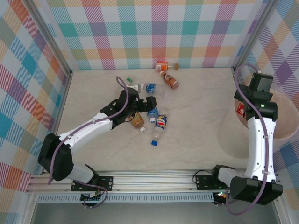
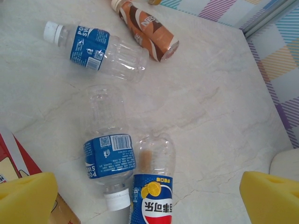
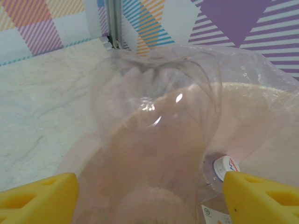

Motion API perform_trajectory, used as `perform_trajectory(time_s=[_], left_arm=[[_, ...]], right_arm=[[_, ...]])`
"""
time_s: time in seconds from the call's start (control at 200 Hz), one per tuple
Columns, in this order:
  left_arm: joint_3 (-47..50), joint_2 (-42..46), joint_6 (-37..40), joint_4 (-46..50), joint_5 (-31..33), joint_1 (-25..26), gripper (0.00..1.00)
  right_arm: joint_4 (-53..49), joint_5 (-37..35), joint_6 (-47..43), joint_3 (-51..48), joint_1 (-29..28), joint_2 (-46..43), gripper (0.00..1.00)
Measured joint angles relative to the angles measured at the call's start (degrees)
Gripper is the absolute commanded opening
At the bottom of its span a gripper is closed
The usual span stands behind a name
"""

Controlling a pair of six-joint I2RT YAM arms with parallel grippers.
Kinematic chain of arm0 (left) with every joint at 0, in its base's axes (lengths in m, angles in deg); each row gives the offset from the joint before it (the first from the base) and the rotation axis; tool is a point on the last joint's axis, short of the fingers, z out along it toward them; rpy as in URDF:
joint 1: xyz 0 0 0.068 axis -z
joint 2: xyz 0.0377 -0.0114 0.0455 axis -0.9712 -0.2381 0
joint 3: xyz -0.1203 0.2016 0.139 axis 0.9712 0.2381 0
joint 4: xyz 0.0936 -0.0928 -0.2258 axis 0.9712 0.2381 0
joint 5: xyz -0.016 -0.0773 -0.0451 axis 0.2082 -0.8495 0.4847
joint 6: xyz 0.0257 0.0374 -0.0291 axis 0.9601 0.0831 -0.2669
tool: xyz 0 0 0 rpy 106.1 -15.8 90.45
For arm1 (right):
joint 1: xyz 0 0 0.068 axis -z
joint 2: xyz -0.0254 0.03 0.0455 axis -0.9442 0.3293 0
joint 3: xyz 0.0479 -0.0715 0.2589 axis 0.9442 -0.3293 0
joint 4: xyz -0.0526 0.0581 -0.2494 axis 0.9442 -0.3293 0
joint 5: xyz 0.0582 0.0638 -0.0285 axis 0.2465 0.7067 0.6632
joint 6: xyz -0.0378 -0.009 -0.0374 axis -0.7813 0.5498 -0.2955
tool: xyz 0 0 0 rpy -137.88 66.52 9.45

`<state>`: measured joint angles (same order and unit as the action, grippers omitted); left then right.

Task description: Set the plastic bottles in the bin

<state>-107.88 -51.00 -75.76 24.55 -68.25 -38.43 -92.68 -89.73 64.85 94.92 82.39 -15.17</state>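
Several plastic bottles lie mid-table. In the left wrist view a Pepsi bottle (image 2: 153, 186) and a blue-label bottle (image 2: 106, 151) lie side by side, touching, under my open left gripper (image 2: 149, 200). Another blue-label bottle (image 2: 100, 49) and a brown one (image 2: 147, 30) lie farther off. My left gripper (image 1: 142, 106) hovers over this cluster. My right gripper (image 3: 149, 196) is over the bin (image 1: 285, 121), jaws wide. A blurred clear bottle (image 3: 154, 135) sits between them, with a gap at the right finger (image 3: 261, 200). A white-capped bottle (image 3: 225, 167) lies in the bin (image 3: 261, 116).
An orange-label bottle (image 1: 164, 66) lies by the back wall. A clear bottle with a blue cap (image 1: 156, 136) lies nearest the front. A red and yellow label (image 2: 11, 161) shows beside my left finger. Checked walls close in the table on three sides.
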Motion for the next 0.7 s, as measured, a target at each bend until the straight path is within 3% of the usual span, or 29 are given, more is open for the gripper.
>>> perform_trajectory(time_s=[0.7], left_arm=[[-1.5, -1.1, -1.4, 1.3, 2.9, 0.0, 1.0]], right_arm=[[0.9, 15.5, 3.6, 2.1, 0.0, -3.0, 0.95]])
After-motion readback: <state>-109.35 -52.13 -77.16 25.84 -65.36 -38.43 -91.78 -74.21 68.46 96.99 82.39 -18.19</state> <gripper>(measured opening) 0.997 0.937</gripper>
